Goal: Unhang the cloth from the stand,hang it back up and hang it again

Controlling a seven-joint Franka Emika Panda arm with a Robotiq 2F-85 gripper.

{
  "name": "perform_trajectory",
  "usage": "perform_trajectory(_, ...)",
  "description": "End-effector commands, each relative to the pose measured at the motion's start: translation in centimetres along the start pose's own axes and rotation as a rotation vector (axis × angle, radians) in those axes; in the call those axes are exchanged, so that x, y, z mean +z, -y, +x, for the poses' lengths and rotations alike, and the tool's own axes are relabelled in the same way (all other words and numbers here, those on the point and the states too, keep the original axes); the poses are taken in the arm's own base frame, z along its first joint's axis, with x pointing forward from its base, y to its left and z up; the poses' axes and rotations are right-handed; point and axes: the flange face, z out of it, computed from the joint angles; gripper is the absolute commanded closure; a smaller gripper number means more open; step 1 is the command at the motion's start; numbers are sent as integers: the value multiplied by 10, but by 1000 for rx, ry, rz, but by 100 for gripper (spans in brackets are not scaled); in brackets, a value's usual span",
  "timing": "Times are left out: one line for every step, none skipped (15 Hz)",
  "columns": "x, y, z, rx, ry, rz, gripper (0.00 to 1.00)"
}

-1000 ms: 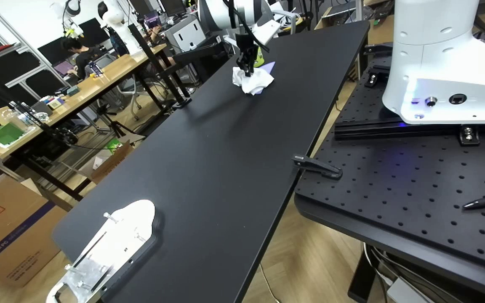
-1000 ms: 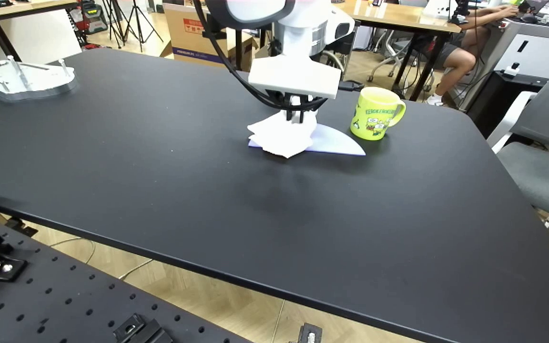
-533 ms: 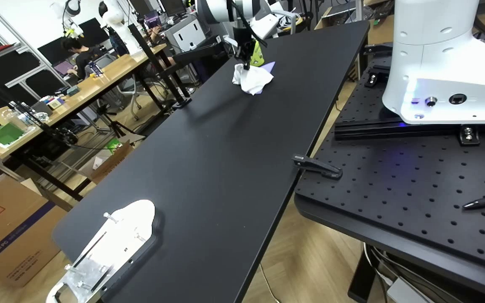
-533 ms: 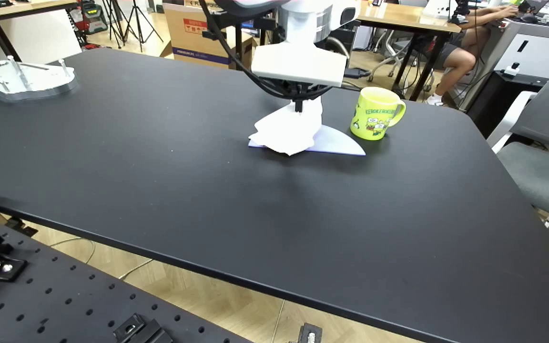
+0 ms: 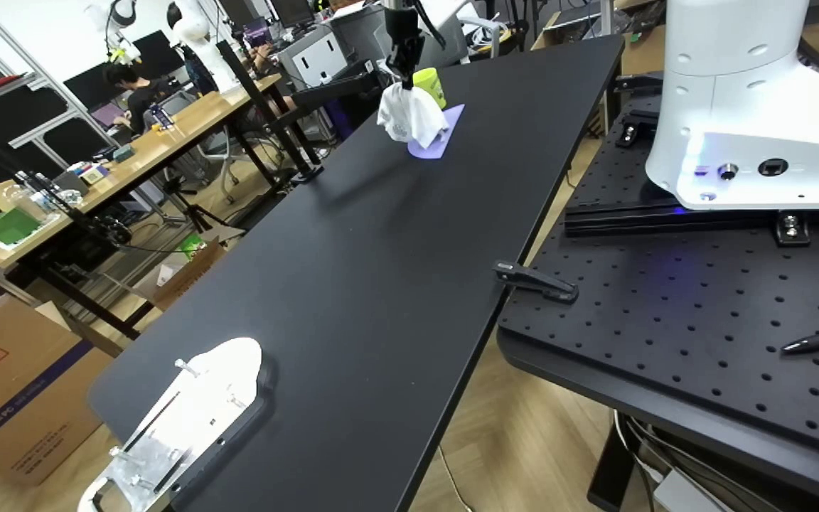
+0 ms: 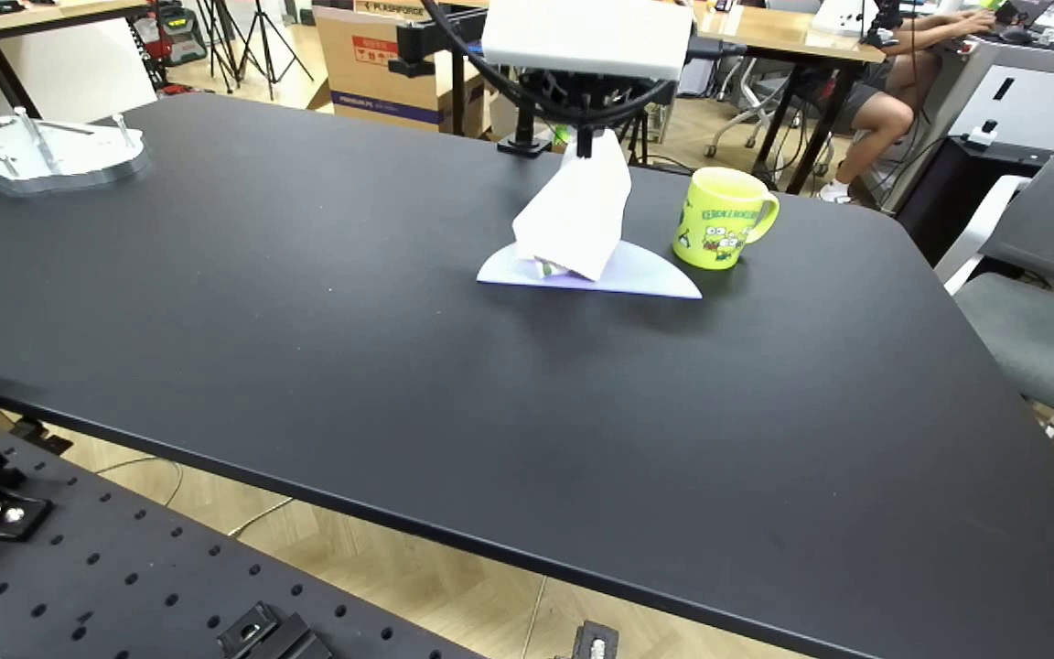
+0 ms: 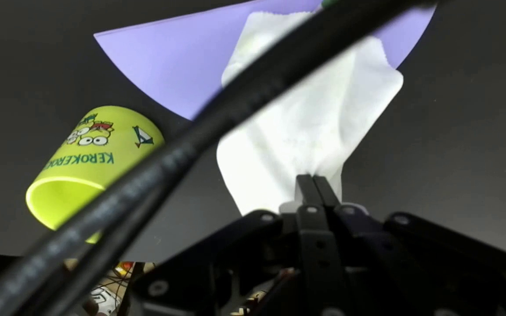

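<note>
The white cloth (image 6: 577, 206) hangs in folds from my gripper (image 6: 585, 144), over a purple half-round flat piece (image 6: 646, 272). It also shows in another exterior view (image 5: 413, 117) and in the wrist view (image 7: 299, 127). There, my gripper's fingertips (image 7: 313, 176) are shut on the cloth's upper part. The cloth's lower end is over the purple piece; I cannot tell whether it touches it. Part of the cloth is hidden by a black cable in the wrist view. The yellow-green thing (image 6: 719, 224) is a mug with cartoon prints; I see no separate stand.
The mug stands upright close beside the cloth, at its right in an exterior view. A white rigid plate with pegs (image 5: 200, 405) lies at the end of the black table (image 5: 352, 284) away from the cloth. A black clip (image 5: 536, 281) sits at the table edge near the white robot base (image 5: 729, 128).
My gripper has risen and moved away from the front table edge, drawing the cloth up. The cloth is now stretched taller, and more of the purple piece shows. The mug has not moved.
</note>
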Motion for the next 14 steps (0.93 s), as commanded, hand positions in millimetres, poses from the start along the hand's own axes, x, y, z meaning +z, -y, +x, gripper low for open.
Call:
perform_trajectory(-46,12,3,28,1,2,100)
perform_trajectory(-59,16,6,26,-1,-3,100)
perform_trajectory(-70,18,11,18,-1,-6,100)
perform_trajectory(-83,22,18,11,1,-8,100)
perform_trajectory(-97,25,26,2,2,-12,100)
perform_trajectory(-114,31,35,-6,1,-14,100)
perform_trajectory(-132,37,43,-19,0,-28,100)
perform_trajectory(-151,46,49,-26,-1,-31,100)
perform_trajectory(-170,57,54,-34,1,-32,100)
perform_trajectory(-188,69,57,-44,15,-24,100)
perform_trajectory(-203,80,59,-53,28,-12,100)
perform_trajectory(-218,92,59,-65,41,2,100)
perform_trajectory(-231,103,58,-76,51,15,100)
perform_trajectory(-243,112,56,-89,57,24,100)
